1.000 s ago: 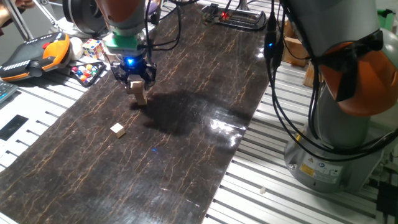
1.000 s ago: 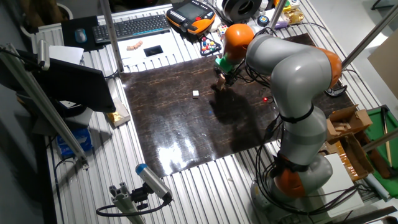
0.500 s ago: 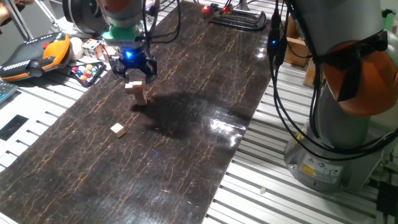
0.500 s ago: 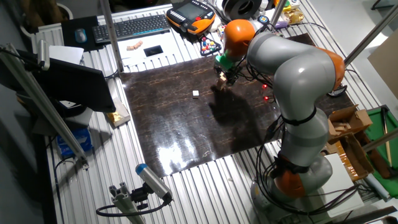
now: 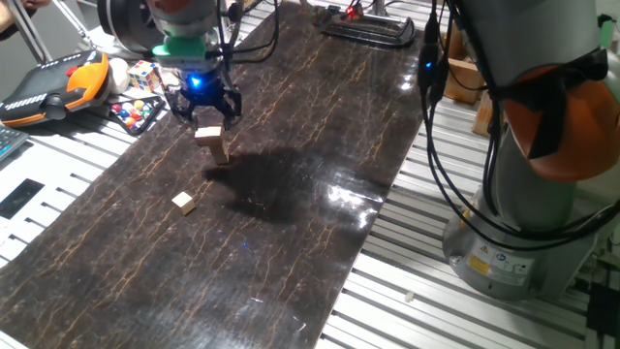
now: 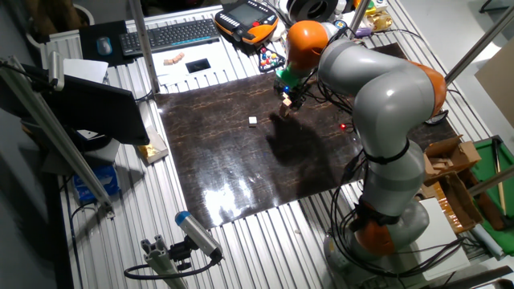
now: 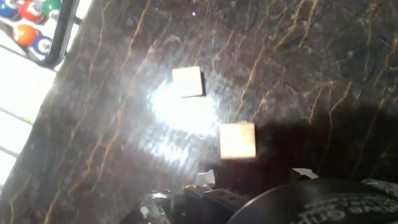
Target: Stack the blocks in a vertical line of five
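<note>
While hovering just above the short stack of blocks (image 5: 213, 142), the gripper (image 5: 203, 107) stands released, jaws spread and holding nothing. One loose block (image 5: 183, 202) lies apart on the dark mat (image 5: 291, 213). All three views show pool balls (image 7: 28, 22) beside the mat.

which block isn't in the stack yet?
The lone block lying on the mat, apart from the stack standing under the hand.
</note>
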`<state>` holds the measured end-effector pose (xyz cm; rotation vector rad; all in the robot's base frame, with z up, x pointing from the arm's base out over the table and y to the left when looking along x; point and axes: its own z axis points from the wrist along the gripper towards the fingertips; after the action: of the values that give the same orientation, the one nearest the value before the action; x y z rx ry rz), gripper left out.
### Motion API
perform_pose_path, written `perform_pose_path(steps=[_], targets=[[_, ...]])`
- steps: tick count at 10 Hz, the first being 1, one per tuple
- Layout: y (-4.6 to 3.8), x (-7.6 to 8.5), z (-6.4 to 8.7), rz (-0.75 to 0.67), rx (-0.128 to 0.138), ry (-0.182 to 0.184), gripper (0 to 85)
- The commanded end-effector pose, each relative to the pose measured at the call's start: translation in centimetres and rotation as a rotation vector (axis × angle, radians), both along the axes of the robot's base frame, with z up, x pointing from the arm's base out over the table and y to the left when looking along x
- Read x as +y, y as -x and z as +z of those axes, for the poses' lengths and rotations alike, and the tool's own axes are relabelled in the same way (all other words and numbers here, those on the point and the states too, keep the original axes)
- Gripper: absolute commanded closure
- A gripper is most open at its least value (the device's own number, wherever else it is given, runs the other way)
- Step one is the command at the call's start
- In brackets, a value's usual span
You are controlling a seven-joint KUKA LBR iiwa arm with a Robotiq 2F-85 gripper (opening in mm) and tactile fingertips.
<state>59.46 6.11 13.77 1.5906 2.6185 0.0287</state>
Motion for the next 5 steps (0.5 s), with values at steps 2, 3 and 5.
perform_pose_path(steps=[2, 3, 5], targets=[[0.45, 1.1, -0.6, 0.027, -0.005, 0.001, 25.3], [0.68, 1.7, -1.1, 0.042, -0.006, 0.000, 28.3], [1.17, 2.9, -2.0, 0.059, -0.010, -0.001, 30.3]])
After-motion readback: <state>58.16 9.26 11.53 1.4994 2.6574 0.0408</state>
